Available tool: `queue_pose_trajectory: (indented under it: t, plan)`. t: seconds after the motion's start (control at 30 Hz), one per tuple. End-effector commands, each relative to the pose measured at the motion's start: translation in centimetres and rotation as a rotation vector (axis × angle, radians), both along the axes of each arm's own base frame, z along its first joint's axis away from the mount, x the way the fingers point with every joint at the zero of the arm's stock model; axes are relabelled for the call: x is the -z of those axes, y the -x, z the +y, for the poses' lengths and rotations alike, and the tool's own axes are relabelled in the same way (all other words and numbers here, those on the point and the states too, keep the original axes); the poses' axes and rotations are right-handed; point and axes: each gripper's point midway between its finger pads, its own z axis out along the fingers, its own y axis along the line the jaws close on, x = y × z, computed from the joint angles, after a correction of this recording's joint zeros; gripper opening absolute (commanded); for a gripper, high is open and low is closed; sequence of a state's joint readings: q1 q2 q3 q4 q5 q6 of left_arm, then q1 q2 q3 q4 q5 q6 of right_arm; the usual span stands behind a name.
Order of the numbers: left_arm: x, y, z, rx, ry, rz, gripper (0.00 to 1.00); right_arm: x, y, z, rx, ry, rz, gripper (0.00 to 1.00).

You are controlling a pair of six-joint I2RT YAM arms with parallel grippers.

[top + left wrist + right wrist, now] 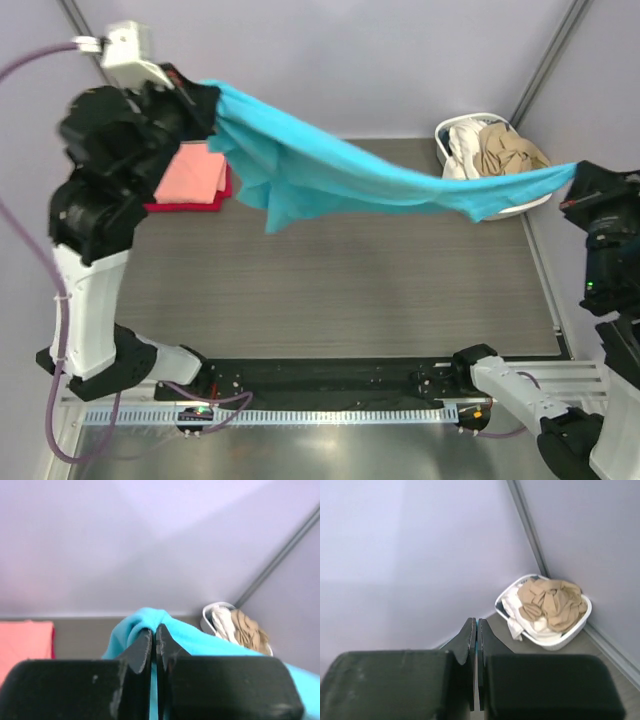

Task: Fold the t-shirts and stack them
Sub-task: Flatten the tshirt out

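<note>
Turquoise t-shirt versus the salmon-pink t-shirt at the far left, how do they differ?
The bright turquoise cloth t-shirt hangs stretched in the air; the salmon-pink cloth t-shirt lies atop a red shirt. The turquoise one is unfolded; the salmon-pink one is folded flat. The left gripper and right gripper pinch the turquoise one; none touches the salmon-pink one. Both are plain cloth.

Left arm (92, 300) & right arm (520, 385) — white lower links, black joint housings. Lilac cable (25, 62) runs from white wrist block (128, 50), upper left, to the base. Left gripper (155, 634) & right gripper (475, 626) — matte black wedge fingers.
</note>
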State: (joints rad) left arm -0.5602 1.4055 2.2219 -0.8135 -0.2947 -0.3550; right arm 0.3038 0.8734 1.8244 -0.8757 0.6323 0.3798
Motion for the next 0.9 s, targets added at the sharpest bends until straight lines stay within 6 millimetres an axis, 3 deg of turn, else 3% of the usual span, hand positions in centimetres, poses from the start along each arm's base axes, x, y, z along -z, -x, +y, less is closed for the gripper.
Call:
queue_pose_trajectory:
  t: [0.0,0.03,0.07,0.1,0.13,0.17,0.2,0.23,0.27,0.37,0.4,0.57,0.6,0.67,0.7,0.73,0.8,0.87]
  plan:
    - [8.7,-4.7,0.5,0.013,-0.271,0.298,0.0,3.3,-5.2,-0.2,0.114,0.103,0.217,0.01]
    - [10.3,-6.1,0.4,0.047,-0.251,0.356,0.0,3.8,-6.3,-0.1,0.126,0.121,0.245,0.01]
    - [13.2,-9.0,1.5,0.05,-0.212,0.437,0.01,4.3,-7.3,-0.3,0.152,0.152,0.283,0.01]
    - [16.9,-10.3,1.4,0.077,-0.179,0.544,0.1,5.3,-8.6,0.0,0.163,0.173,0.328,0.01]
    - [19.7,-11.5,2.8,0.062,-0.155,0.634,0.26,7.2,-11.0,0.6,0.163,0.203,0.4,0.01]
    - [23.8,-12.5,2.6,0.082,-0.151,0.752,0.52,8.7,-12.2,0.8,0.166,0.22,0.45,0.01]
    - [27.1,-11.9,2.0,0.136,-0.141,0.859,0.62,10.1,-13.3,1.3,0.142,0.222,0.49,0.01]
    - [28.9,-11.9,1.6,0.151,-0.138,0.899,0.72,12.1,-14.8,1.7,0.126,0.227,0.548,0.01]
    - [32.0,-10.2,1.4,0.169,-0.133,0.973,0.86,14.1,-15.4,1.4,0.123,0.218,0.595,0.01]
    - [33.0,-10.1,1.0,0.152,-0.076,0.888,0.9,19.0,-17.2,2.5,0.056,0.223,0.699,0.01]
    - [34.1,-8.5,1.3,0.143,-0.072,0.906,0.89,20.1,-17.4,2.5,0.056,0.218,0.717,0.01]
    - [35.8,-5.2,3.2,0.027,-0.088,0.874,0.83,24.9,-17.8,3.1,0.025,0.218,0.785,0.01]
    - [37.5,-3.8,3.6,0.009,-0.096,0.899,0.82,25.3,-17.7,3.1,0.023,0.219,0.789,0.01]
    - [36.7,-2.9,4.0,-0.033,-0.083,0.834,0.77,26.9,-17.6,3.1,0.015,0.223,0.817,0.01]
    - [38.4,-1.7,4.2,-0.039,-0.091,0.858,0.76,27.3,-17.5,3.2,0.01,0.222,0.824,0.01]
    - [38.0,-1.5,3.9,-0.04,-0.084,0.819,0.76,27.6,-17.5,3.2,0.009,0.222,0.826,0.01]
    - [40.0,-0.6,3.8,-0.036,-0.095,0.837,0.75,28.8,-17.4,3.4,-0.005,0.219,0.843,0.01]
    - [40.5,-1.1,3.1,-0.019,-0.09,0.806,0.72,29.6,-17.4,3.6,-0.015,0.211,0.845,0.01]
